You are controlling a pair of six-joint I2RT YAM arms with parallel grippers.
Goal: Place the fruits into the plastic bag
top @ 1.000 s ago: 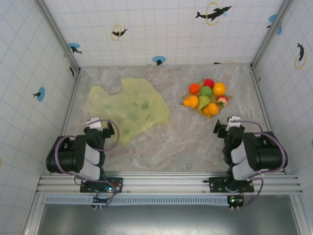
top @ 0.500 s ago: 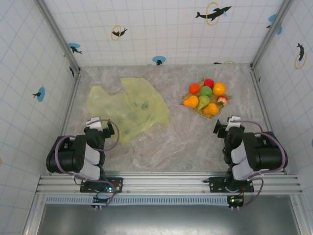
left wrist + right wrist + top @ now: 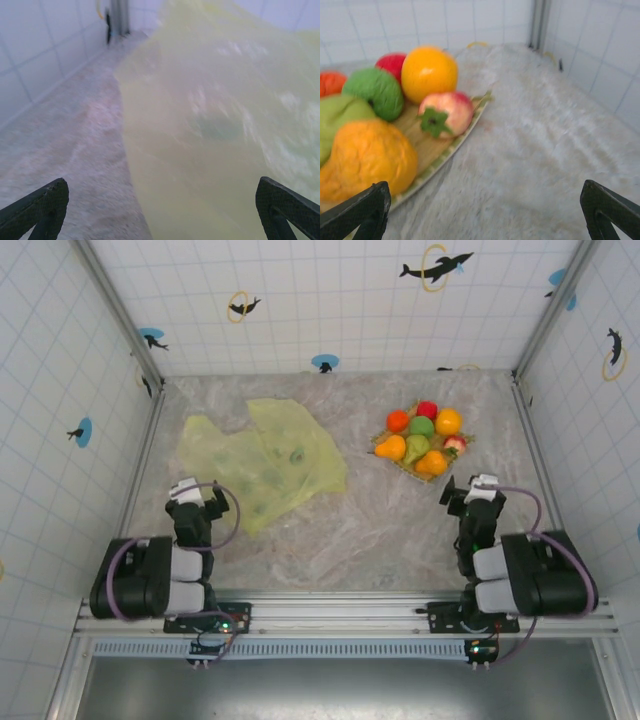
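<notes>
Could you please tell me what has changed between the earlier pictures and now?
Both arms have swung slightly outward: the left gripper shifted a little left, the right gripper a little right, and their elbows drew back toward the near edge. Both grippers are open and hold nothing. The plastic bag and the fruits have not moved.

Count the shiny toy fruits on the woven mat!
8, crowded on the woven mat: red ball, orange ball farthest; green ball, yellow-orange ball midway; yellow pear, green pear, pink apple, orange fruit nearest. Others may hide.
</notes>
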